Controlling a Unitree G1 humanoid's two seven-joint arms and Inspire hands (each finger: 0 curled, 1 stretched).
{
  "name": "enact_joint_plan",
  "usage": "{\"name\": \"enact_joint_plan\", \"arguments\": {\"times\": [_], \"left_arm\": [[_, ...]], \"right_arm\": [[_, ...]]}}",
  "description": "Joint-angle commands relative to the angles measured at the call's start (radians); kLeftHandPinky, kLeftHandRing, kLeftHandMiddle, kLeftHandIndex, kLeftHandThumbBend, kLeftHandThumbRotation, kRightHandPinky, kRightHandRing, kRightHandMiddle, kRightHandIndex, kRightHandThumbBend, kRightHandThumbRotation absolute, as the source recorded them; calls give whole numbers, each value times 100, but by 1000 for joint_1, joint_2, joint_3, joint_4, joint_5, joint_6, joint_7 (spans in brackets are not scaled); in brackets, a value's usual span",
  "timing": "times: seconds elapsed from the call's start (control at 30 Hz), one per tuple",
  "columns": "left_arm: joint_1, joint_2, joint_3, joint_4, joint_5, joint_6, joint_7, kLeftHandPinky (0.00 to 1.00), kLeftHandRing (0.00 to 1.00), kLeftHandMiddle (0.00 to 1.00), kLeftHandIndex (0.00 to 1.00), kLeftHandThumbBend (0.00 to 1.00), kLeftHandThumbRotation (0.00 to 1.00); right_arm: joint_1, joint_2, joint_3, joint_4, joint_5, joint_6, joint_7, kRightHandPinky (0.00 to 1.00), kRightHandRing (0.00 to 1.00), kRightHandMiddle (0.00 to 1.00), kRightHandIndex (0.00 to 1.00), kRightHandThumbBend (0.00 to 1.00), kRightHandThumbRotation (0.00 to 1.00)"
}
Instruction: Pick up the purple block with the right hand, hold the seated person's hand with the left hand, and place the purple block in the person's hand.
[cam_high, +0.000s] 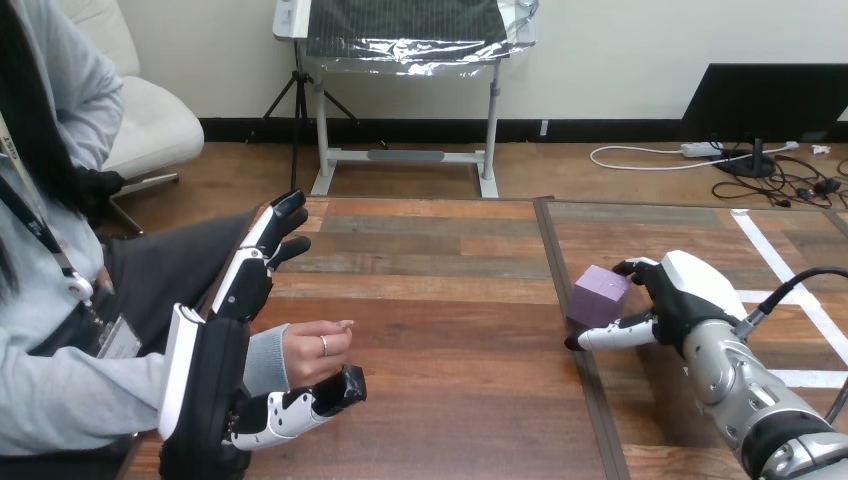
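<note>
Wooden table (440, 330): right hand (688, 292) fingers open around purple block (600, 293); left hand (215, 375) fingers straight beside person's hand (315, 352).

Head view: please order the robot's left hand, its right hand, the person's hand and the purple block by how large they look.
1. left hand, though it is nearest the camera, which may enlarge it
2. right hand
3. person's hand and purple block: about alike, not ranked
</note>
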Motion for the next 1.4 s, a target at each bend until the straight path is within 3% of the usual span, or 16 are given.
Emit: {"name": "enact_joint_plan", "arguments": {"times": [0.0, 0.4, 0.8, 1.37], "left_arm": [[-55, 6, -2, -6, -10, -6, 4, 83, 90, 92, 90, 100, 70], [-50, 13, 1, -13, -14, 0, 2, 83, 91, 92, 90, 100, 70], [-55, 23, 2, -2, -16, -3, 1, 83, 91, 93, 90, 100, 70], [-58, 14, -9, 0, -30, 7, -1, 83, 90, 92, 90, 100, 69]], "right_arm": [[-105, 16, 12, -31, -12, -3, -22, 82, 89, 90, 89, 100, 37], [-110, 16, 11, -29, -14, -6, -27, 85, 91, 92, 90, 100, 39], [-124, 15, 8, -30, -6, 10, 0, 85, 92, 93, 92, 100, 41], [-122, 1, 14, -29, -10, -8, -4, 85, 94, 95, 94, 100, 45]]}}
